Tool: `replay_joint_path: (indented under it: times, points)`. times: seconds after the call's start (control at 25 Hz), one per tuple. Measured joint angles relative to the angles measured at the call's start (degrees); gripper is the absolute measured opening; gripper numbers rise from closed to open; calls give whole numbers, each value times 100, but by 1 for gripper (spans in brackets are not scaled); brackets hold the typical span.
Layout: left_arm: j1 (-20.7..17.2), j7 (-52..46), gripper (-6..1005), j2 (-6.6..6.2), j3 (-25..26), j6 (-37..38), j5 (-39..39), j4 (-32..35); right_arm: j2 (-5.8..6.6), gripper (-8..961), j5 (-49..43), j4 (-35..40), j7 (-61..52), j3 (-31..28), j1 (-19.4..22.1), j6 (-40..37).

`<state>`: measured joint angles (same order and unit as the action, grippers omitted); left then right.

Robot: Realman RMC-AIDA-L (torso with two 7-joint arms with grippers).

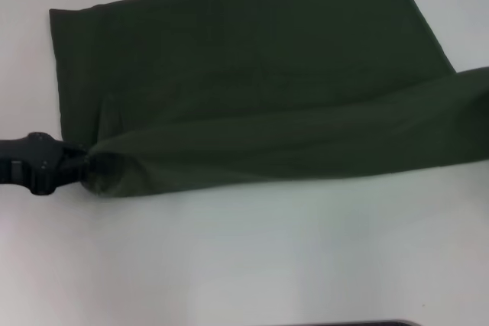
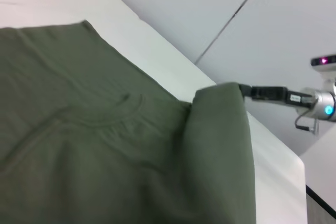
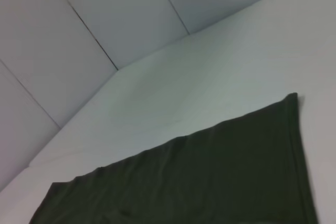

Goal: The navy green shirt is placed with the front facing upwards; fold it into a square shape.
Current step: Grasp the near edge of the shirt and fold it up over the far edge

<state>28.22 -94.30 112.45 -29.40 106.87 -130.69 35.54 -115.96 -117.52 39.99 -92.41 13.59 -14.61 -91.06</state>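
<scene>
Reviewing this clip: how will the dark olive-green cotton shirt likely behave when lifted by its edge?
Probably floppy: the dark olive-green cotton shirt sags between the left gripper and the right gripper. Likely light, since a corner pinch lifts the fold.

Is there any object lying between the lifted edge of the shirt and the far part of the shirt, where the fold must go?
Nothing visible. The left gripper holds the near edge of the shirt; the right gripper holds the other end. The cloth beyond lies bare on the table.
</scene>
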Motion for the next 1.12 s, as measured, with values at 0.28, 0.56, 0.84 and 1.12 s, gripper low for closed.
replay_joint_path:
  times: [0.28, 0.56, 0.84, 1.12]
  points:
    - [-25, -1, 21, -36, 51, 74, -27, 42, -42, 22, 1, 0, 205, -5, 104, -178]
    - [2, 38, 24, -81, 92, 72, -6, 49, -22, 23, 74, 0, 173, -15, -42, -288]
    - [283, 37, 27, -99, 499, -44, 12, 50, 46, 23, 106, 11, -84, -14, -455, -83]
    - [704, -51, 31, -100, 699, -544, 37, 1, 150, 22, 96, 5, -407, 36, -980, 586]
